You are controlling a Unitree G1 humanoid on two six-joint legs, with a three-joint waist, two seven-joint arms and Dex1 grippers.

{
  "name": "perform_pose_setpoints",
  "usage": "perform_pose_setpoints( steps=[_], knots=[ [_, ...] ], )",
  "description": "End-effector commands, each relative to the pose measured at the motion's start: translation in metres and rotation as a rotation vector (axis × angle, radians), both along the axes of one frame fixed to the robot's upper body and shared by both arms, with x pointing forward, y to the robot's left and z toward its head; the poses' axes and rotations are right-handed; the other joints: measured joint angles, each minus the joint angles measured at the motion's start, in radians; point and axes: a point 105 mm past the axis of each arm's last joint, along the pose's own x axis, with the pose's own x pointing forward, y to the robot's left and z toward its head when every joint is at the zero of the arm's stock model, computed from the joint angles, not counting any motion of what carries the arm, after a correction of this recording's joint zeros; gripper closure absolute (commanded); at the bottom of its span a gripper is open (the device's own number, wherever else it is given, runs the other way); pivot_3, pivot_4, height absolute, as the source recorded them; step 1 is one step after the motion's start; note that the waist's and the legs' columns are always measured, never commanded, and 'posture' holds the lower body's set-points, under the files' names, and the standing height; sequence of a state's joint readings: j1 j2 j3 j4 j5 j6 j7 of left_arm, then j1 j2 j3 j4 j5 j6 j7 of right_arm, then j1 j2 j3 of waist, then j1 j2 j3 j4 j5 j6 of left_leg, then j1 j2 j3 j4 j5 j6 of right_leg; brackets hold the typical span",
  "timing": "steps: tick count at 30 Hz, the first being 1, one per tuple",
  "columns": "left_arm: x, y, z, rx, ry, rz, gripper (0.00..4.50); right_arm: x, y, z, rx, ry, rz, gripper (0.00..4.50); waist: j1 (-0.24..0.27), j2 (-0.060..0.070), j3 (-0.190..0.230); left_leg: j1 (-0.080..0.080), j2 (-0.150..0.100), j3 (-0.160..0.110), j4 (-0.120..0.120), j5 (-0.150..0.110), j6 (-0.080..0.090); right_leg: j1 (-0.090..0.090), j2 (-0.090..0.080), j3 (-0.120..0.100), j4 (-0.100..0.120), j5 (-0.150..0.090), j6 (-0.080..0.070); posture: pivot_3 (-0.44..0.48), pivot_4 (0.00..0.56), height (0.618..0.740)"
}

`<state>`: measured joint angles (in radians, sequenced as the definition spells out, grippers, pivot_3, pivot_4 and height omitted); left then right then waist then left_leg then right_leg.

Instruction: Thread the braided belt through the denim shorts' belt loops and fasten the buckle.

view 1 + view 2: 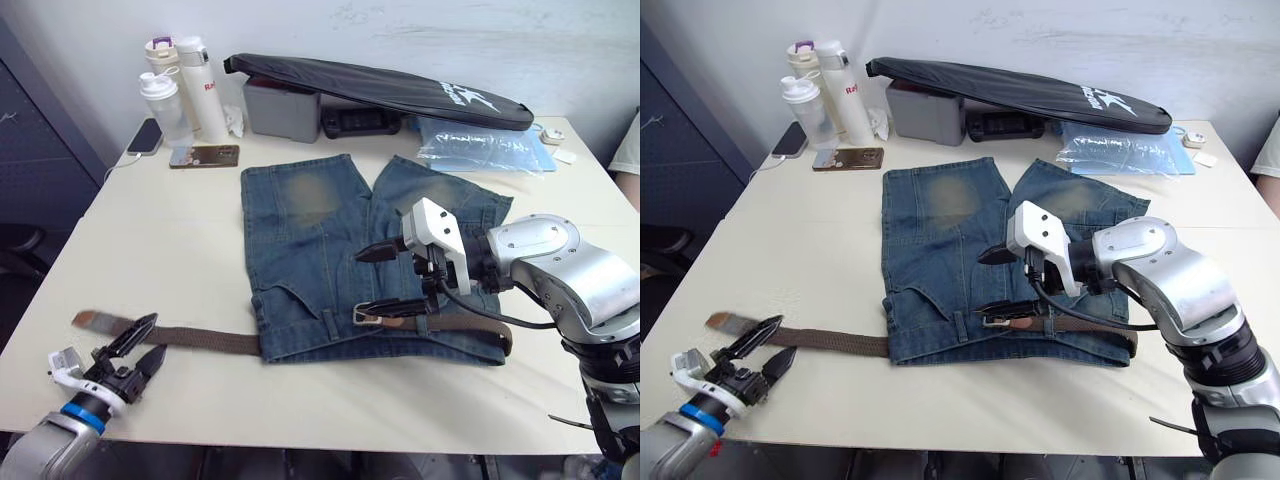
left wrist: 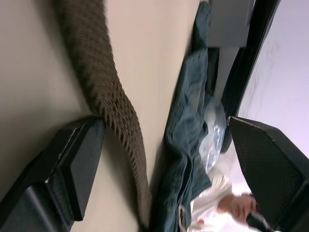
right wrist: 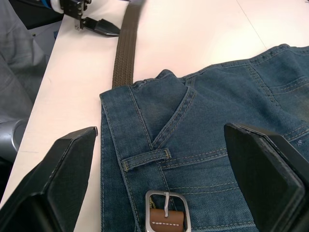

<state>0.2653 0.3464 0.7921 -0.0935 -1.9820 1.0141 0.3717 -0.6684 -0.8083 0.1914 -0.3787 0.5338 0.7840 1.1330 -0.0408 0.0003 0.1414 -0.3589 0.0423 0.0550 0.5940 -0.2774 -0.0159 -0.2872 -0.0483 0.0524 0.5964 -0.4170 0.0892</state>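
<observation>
The denim shorts (image 1: 310, 240) lie flat on the table with the waistband nearest me. The braided belt (image 1: 205, 340) runs along the waistband and comes out at the shorts' left side, its tan tip (image 1: 93, 320) resting on the table. Its silver buckle (image 1: 366, 316) lies on the waistband near the middle, beside a belt loop (image 3: 145, 160). My left gripper (image 1: 158, 334) is open astride the belt close to the tan tip, one finger (image 2: 72, 164) touching the strap. Just above the buckle, my right gripper (image 1: 365, 282) hovers open, holding nothing.
Bottles (image 1: 185, 95), a phone (image 1: 204, 156), a grey box (image 1: 281, 108), a long black bag (image 1: 380, 88) and a clear plastic bag (image 1: 482, 145) line the table's far side. A person's sleeve (image 1: 628, 150) shows at the right edge. The table's front edge (image 1: 300, 440) is close.
</observation>
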Motion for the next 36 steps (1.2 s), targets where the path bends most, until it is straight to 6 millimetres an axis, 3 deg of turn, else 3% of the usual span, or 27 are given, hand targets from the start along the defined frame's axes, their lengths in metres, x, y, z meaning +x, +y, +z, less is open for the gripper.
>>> perform_pose_setpoints(
  steps=[1,9,19,22,29,30,33,36],
  knots=[
    [0.002,0.019,-0.014,-0.034,0.089,0.129,0.0,0.002,-0.003,0.01,0.008,-0.061,-0.018,0.05,0.0,0.001,0.0,0.0,0.0,0.0,0.0,0.0,0.0,0.0,0.0,0.0,0.0,0.0,0.0,0.0,0.15,0.74],
    [0.019,0.021,-0.027,-0.103,0.166,0.156,0.0,0.004,-0.008,0.012,-0.003,-0.091,-0.058,0.05,0.011,0.001,0.001,0.001,0.0,0.0,0.001,0.001,-0.002,0.002,0.001,0.0,0.0,0.001,0.001,0.0,0.15,0.74],
    [0.052,0.033,-0.019,-0.128,0.173,0.179,0.0,0.005,-0.013,0.013,-0.009,-0.112,-0.105,0.05,0.013,0.002,0.001,0.003,0.0,-0.004,0.001,0.003,-0.003,0.006,0.002,-0.002,0.0,0.001,0.001,0.0,0.15,0.74],
    [0.056,0.034,-0.019,-0.132,0.176,0.178,0.78,0.006,-0.015,0.013,-0.013,-0.119,-0.118,0.0,0.012,0.002,0.001,0.003,0.0,-0.004,0.0,0.003,-0.003,0.006,0.002,-0.003,0.0,0.001,0.001,0.0,0.15,0.74],
    [0.067,0.046,-0.009,0.004,0.151,0.164,3.88,0.008,-0.02,0.015,-0.012,-0.137,-0.15,0.0,0.012,0.001,0.003,0.003,0.0,-0.005,-0.001,0.003,-0.004,0.005,0.002,-0.004,0.0,0.001,0.001,0.0,0.15,0.74],
    [0.074,0.047,0.002,0.076,0.112,0.154,4.31,0.008,-0.021,0.015,-0.009,-0.137,-0.157,0.0,0.012,0.001,0.002,0.003,0.0,-0.006,-0.001,0.003,-0.004,0.005,0.002,-0.005,-0.001,0.001,0.001,0.0,0.15,0.74],
    [0.094,0.038,0.035,0.344,-0.007,0.061,4.41,0.009,-0.023,0.017,0.0,-0.136,-0.176,0.0,0.013,-0.003,0.005,0.001,0.0,-0.006,-0.003,0.004,-0.005,0.003,0.002,-0.005,-0.002,0.001,0.0,0.0,0.15,0.74],
    [0.113,-0.005,0.053,0.792,-0.087,-0.181,4.41,0.009,-0.027,0.019,0.0,-0.144,-0.199,0.0,0.012,-0.005,0.005,-0.009,0.0,-0.007,-0.006,0.011,-0.014,-0.005,0.002,-0.009,-0.005,0.004,-0.005,0.0,0.15,0.74]
  ],
)
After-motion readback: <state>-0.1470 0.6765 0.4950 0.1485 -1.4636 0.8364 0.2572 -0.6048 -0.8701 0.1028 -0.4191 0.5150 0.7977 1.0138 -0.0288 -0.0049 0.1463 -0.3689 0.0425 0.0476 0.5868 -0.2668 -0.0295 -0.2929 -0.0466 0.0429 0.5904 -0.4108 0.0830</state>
